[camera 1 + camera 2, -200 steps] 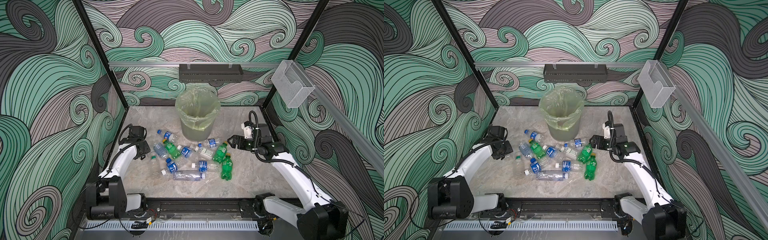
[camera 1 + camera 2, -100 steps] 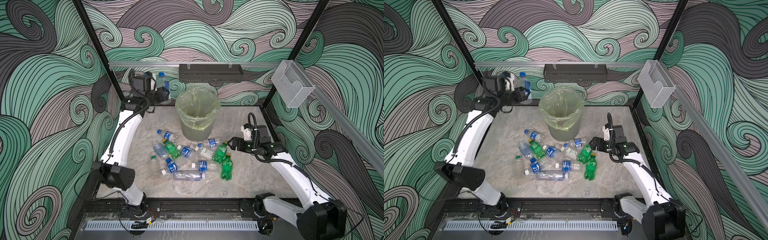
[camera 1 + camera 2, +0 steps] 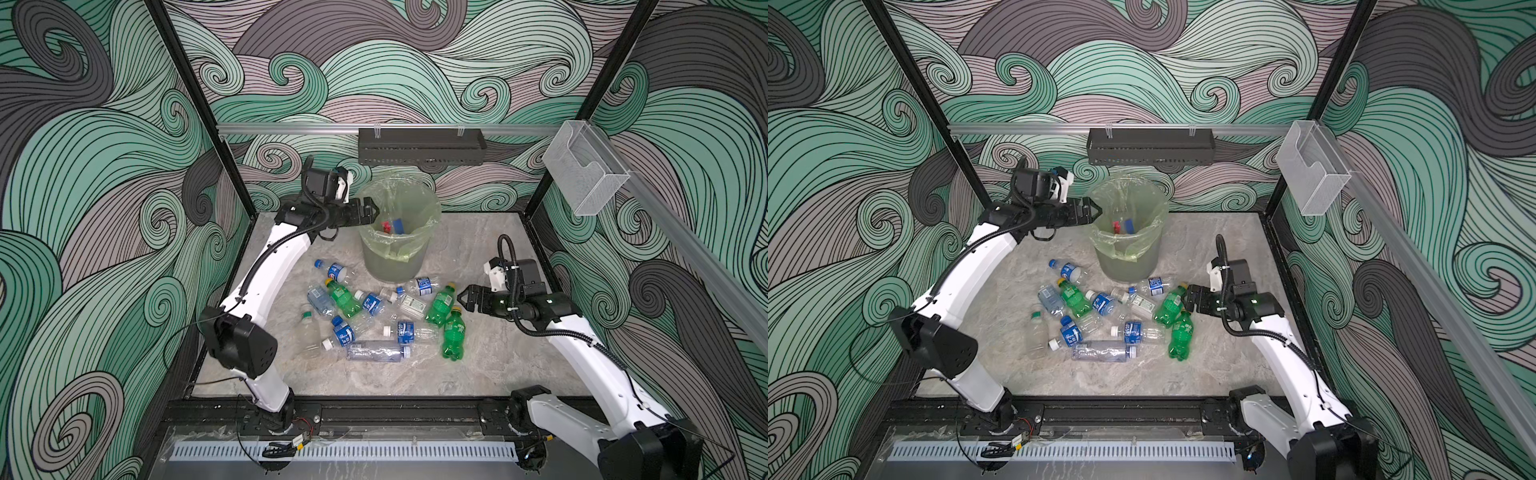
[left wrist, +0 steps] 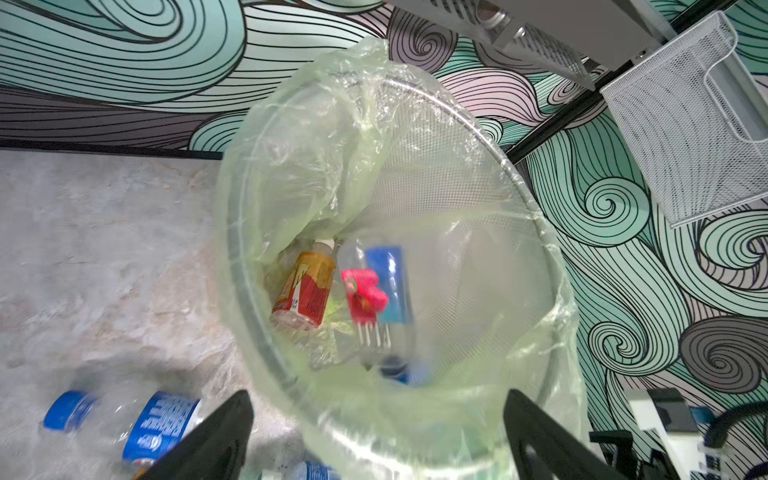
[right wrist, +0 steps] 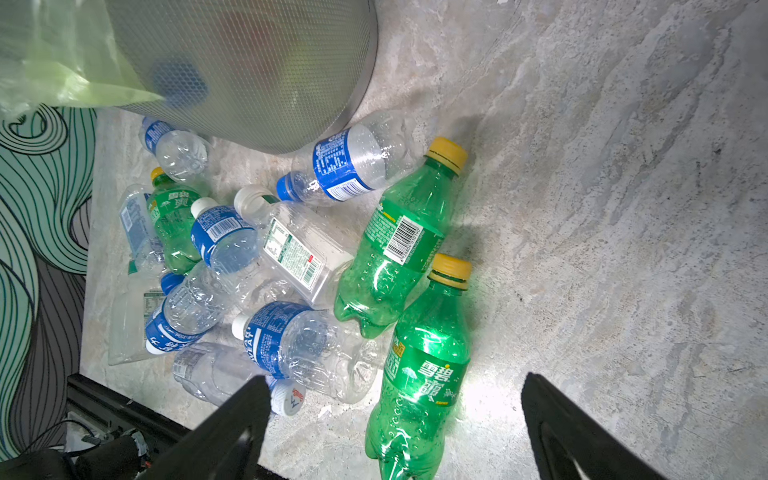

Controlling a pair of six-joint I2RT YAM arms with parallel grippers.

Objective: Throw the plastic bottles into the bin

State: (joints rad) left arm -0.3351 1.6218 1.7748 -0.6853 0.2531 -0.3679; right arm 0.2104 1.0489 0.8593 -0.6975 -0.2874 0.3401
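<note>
Bottles of thin ribbed plastic litter marbled tabletop; left gripper and right gripper gape empty.

bin — upright, bag-lined | bottles — clear and green, lying clustered just beside

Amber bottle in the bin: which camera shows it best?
Left wrist view: it looks down into the bin at the amber bottle, label and cap visible. Neither top view shows it; the right wrist view shows only the bin's outer wall.
</note>
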